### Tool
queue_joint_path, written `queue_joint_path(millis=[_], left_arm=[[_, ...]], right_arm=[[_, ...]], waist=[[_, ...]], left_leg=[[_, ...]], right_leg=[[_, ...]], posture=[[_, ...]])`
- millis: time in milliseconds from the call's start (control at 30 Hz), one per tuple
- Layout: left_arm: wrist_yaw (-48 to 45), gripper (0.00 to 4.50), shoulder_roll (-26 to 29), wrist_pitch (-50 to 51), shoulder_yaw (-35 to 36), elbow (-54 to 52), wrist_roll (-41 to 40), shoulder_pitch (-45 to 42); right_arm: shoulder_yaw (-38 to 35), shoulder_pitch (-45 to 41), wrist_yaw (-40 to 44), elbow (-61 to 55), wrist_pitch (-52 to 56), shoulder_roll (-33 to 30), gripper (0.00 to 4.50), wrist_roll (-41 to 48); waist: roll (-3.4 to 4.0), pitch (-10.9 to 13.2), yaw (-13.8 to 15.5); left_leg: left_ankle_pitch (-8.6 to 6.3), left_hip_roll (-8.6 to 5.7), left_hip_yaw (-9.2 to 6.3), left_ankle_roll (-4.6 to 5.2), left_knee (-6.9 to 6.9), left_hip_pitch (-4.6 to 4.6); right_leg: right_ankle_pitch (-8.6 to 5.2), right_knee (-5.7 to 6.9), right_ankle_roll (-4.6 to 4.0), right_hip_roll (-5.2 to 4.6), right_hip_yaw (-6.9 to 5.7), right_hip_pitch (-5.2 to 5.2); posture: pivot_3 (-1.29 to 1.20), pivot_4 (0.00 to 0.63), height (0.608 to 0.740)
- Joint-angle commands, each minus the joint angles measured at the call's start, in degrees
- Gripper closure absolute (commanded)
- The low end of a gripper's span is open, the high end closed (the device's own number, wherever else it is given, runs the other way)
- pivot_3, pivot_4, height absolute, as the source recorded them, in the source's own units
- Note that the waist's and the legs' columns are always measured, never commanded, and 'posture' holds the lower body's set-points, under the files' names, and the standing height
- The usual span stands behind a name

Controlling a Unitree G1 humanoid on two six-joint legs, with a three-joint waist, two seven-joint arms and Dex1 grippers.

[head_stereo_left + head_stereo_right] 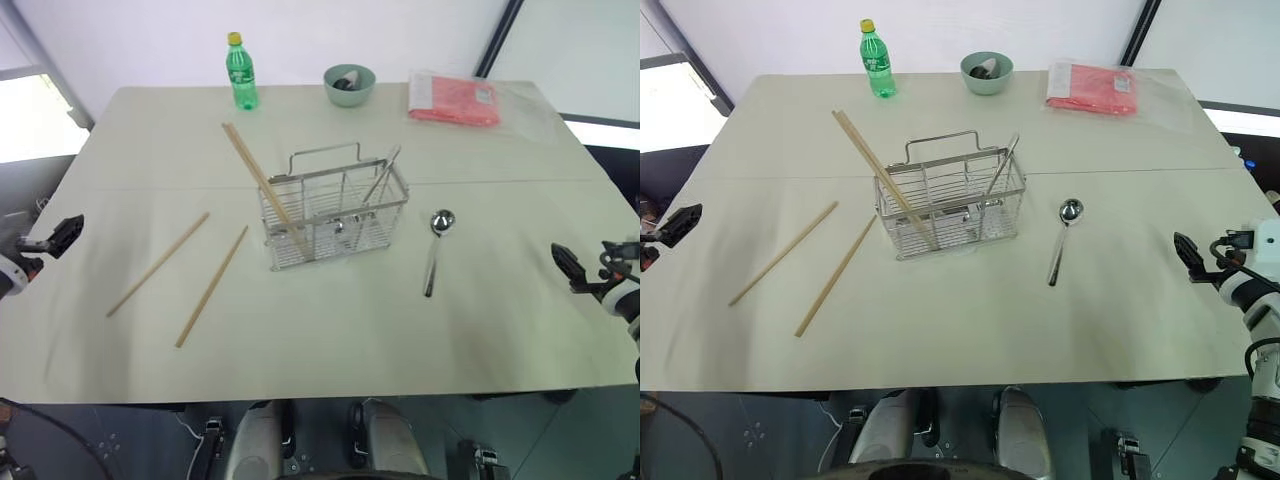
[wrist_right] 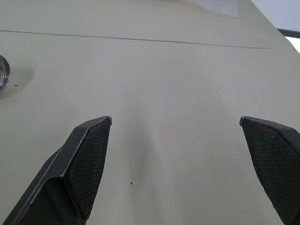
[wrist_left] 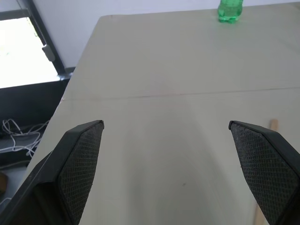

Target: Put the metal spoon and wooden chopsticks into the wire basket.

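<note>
A pale green bench [image 1: 330, 330] is taking up most of the head views, running from the upper edge down toward the lower part of the frame. Near its centre the wire basket [image 1: 335, 215] is standing upright with its loop handle raised; a pair of wooden chopsticks [image 1: 262, 182] is leaning inside it, their upper ends tilting toward the upper left, and a metal utensil is resting in its right-hand part. At the upper right a red packet in clear wrap [image 1: 455, 100] is lying flat on the bench. At the upper middle a green plastic bottle [image 1: 241, 72] with a yellow cap is standing upright, and just to its right a round pale green bowl [image 1: 349, 84] is sitting with something dark inside. Two more wooden chopsticks are lying loose to the left of the basket, one further left [image 1: 158, 264] and one nearer [image 1: 212, 286], both slanting from lower left to upper right and well apart from each other. The metal spoon [image 1: 436, 250] is lying just right of the basket, bowl toward the top. The left tool [image 1: 50, 238] is hovering at the left edge with its fingers spread apart and empty; the right tool [image 1: 572, 268] is hovering at the right edge, likewise spread apart and empty.
</note>
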Motion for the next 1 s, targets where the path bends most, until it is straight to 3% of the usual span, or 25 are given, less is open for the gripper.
queue_joint_path(millis=[33,1000], left_arm=[[0.0,0.01,1.2,-1.9,0.4,-0.8,0.7,-1.0],[-1.4,0.01,1.5,0.8,-3.2,-3.8,-1.1,-5.0]], right_arm=[[-2.7,0.3,-0.5,-2.2,-1.2,-0.4,0.0,1.2],[-1.4,-1.6,0.4,0.4,-3.8,-2.4,0.0,-0.5]], waist=[[0.0,0.0,0.0],[-0.01,0.0,0.0]], left_leg=[[0.0,0.01,0.0,0.0,0.0,0.0],[0.13,0.03,-0.01,-0.13,0.13,0.09]], right_leg=[[0.0,0.0,0.0,0.02,0.0,0.0],[0.03,0.18,0.06,0.22,0.0,0.09]], posture=[[0.0,0.15,0.733],[0.0,0.15,0.733]])
